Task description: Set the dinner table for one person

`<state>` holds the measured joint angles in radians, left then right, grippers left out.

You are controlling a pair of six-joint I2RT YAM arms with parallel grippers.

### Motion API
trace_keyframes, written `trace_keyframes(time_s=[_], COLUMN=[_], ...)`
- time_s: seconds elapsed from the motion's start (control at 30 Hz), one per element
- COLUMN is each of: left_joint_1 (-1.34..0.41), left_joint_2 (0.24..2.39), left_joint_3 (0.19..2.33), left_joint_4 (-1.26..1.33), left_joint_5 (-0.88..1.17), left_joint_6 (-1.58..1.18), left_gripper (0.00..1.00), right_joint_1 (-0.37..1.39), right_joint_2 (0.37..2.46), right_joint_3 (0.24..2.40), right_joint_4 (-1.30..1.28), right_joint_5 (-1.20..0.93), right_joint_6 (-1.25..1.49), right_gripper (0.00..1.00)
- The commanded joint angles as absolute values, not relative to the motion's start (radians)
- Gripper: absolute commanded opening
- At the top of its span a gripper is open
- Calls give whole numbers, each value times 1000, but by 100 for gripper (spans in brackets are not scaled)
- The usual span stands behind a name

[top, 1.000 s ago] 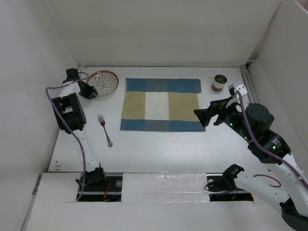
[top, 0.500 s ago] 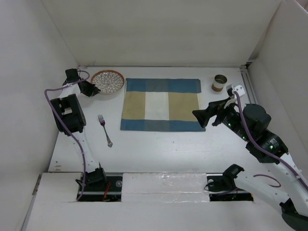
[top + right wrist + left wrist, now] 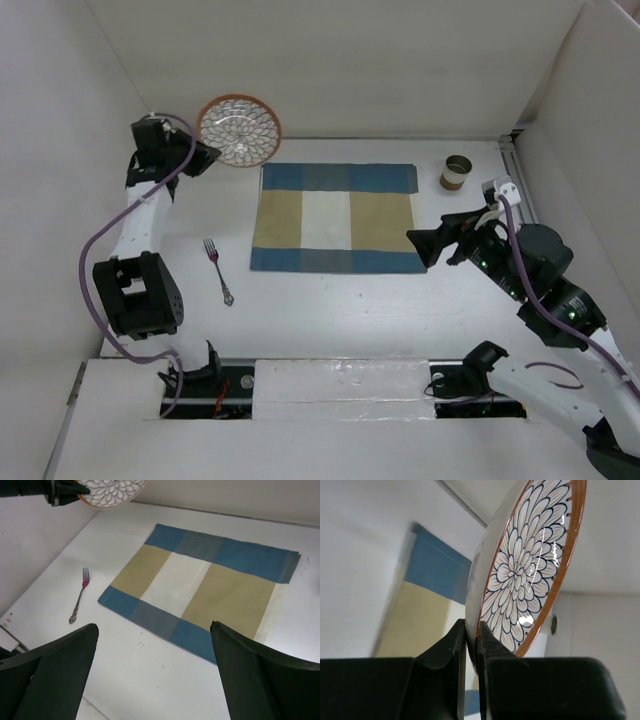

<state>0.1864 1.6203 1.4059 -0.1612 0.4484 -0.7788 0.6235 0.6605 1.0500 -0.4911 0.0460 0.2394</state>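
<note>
1. Black left gripper (image 3: 471, 630) was clamped shut on the rim of the plate (image 3: 525, 570). It held the plate up off the table (image 3: 330, 310), tipped nearly on edge in the wrist view.
2. From overhead, the plate hung in the air at the far-left corner, just past the far-left corner of the placemat (image 3: 335, 218). Its orange rim and petal pattern faced the camera.
3. Right gripper (image 3: 425, 243) was spread wide with nothing in it, hovering at the placemat's right edge close to the near corner.
4. The placemat (blue and tan checks, white middle) lay flat in the middle of the table, which was the big white top walled in by white panels.
5. The fork (image 3: 218, 270) lay on bare table left of the placemat, tines toward the far side, well apart from both claws.
6. A small cup (image 3: 457, 172) stood on the table at the far right, near the placemat's far-right corner.
</note>
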Motion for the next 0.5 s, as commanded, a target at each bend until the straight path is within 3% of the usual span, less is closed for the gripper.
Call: trace_keyframes(time_s=[0.0, 0.47], left_joint_1=[2, -230], left_joint_2=[1603, 1887], left_joint_3=[1410, 1480], left_joint_4=[11, 74], left_joint_5=[569, 675], left_joint_6=[-827, -825], left_gripper=[0, 0], right_joint_1=[630, 630], right_joint_2=[649, 598], right_joint_3=[1045, 1055], right_joint_4=[-505, -566], right_joint_5=[87, 106], right_joint_6=[247, 265], right_gripper=[100, 100])
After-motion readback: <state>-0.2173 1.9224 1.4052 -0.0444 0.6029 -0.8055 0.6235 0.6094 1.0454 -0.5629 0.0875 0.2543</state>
